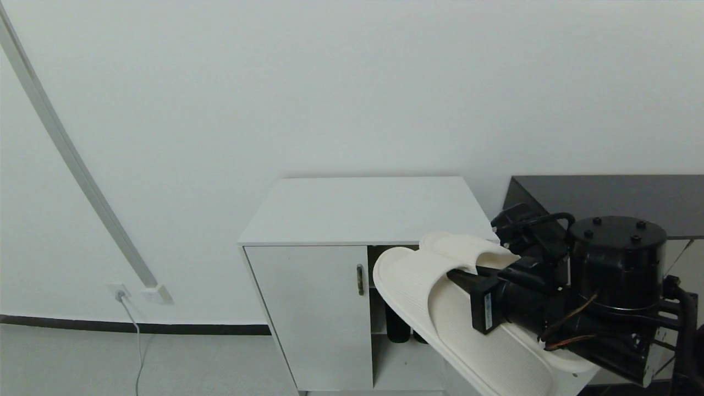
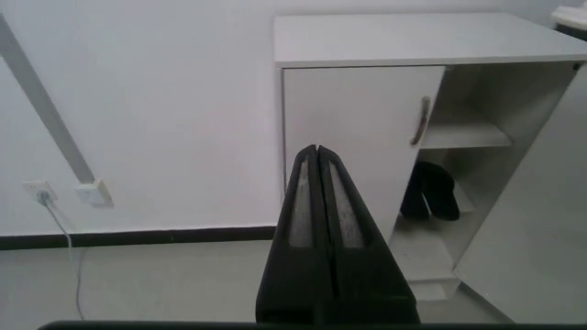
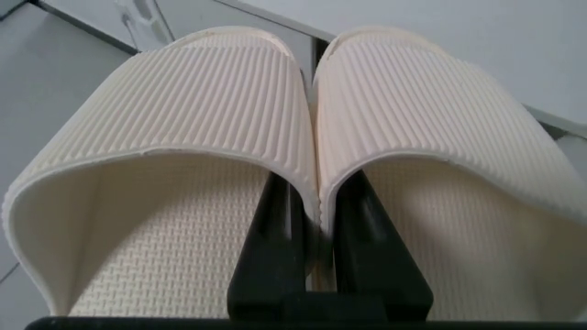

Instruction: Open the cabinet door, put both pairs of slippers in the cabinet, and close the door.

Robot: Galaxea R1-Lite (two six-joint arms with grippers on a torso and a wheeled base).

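Note:
My right gripper (image 3: 310, 206) is shut on a pair of cream ribbed slippers (image 3: 220, 110), pinching their two inner strap edges together. It holds the cream slippers (image 1: 418, 286) in the air in front of the open right half of the white cabinet (image 1: 357, 209). The cabinet's left door (image 1: 308, 308), with a dark handle, is closed. A dark pair of slippers (image 2: 431, 194) stands upright on the lower shelf inside, also seen at dark pair (image 1: 397, 330). My left gripper (image 2: 317, 154) is shut and holds nothing, some way back from the cabinet (image 2: 422, 37) and pointing at it.
A dark tabletop (image 1: 605, 198) stands right of the cabinet against the wall. A wall socket (image 1: 118, 290) with a hanging cable and a slanted wall conduit (image 1: 71, 159) are to the left. Bare floor (image 1: 82, 363) lies left of the cabinet.

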